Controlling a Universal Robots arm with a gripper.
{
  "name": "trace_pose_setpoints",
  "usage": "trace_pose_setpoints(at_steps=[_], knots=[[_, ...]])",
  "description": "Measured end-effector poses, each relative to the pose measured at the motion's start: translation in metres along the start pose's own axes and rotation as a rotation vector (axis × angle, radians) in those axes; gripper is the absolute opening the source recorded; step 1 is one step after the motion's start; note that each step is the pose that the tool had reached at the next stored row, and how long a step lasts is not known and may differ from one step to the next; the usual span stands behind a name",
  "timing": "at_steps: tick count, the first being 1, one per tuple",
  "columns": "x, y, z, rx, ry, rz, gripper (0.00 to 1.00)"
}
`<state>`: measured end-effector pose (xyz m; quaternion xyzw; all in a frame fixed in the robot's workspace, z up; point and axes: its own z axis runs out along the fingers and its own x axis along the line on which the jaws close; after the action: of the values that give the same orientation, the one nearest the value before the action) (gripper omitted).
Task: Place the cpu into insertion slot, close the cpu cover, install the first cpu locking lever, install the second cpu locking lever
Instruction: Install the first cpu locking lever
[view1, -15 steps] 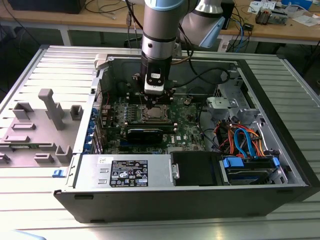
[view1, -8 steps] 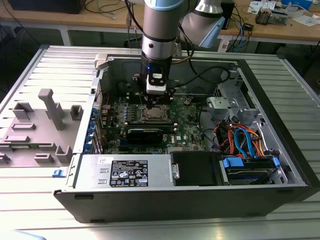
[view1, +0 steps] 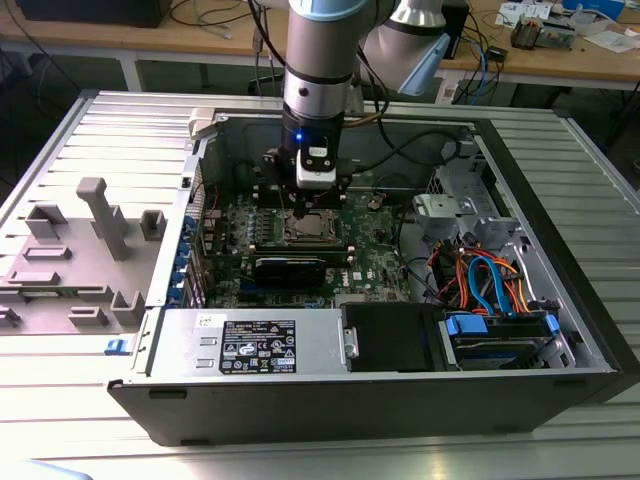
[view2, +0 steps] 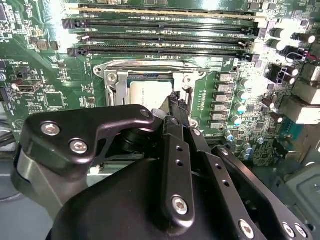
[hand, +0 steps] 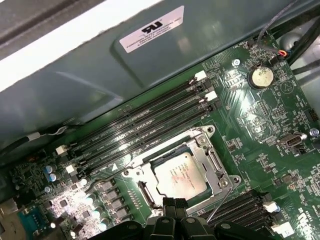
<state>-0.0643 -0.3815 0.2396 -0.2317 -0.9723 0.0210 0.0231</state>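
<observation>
The cpu (hand: 181, 175) is seen seated in the insertion slot (hand: 137, 186), its flat silvery-tan top framed by the cpu cover (hand: 212, 159), a silvery-grey stamped-metal plate that appears to be lowered around the chip. In the first wrist view a thin wire locking lever (hand: 216, 206) is seen running off from the socket at about five o'clock of the chip; whether it is latched cannot be told. The pincer (hand: 175, 204) is held just at the six o'clock edge of the socket, its black fingertips (hand: 170, 203) drawn together with nothing gripped between them. This posture is judged to suit pressing or hooking at the socket's edge rather than carrying a part. In the exterior view the pincer (view1: 300, 212) is poised low over the socket inside the open computer case (view1: 560, 300), which lies on a ribbed metal tabletop (view1: 60, 140). The green motherboard (view2: 45, 75) is glossy and densely populated; long black memory slots (view2: 165, 30) lie beyond the socket at twelve o'clock in the second wrist view.
</observation>
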Motion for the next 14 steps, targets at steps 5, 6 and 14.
trace_pose_setpoints(at_steps=[5,6,14], knots=[[0.0,0.0,0.0,0.0013,-0.0022,-0.043,0.11],[0.0,0.0,0.0,0.0014,-0.0023,-0.047,0.11],[0.0,0.0,0.0,0.0027,-0.0042,-0.082,0.11]])
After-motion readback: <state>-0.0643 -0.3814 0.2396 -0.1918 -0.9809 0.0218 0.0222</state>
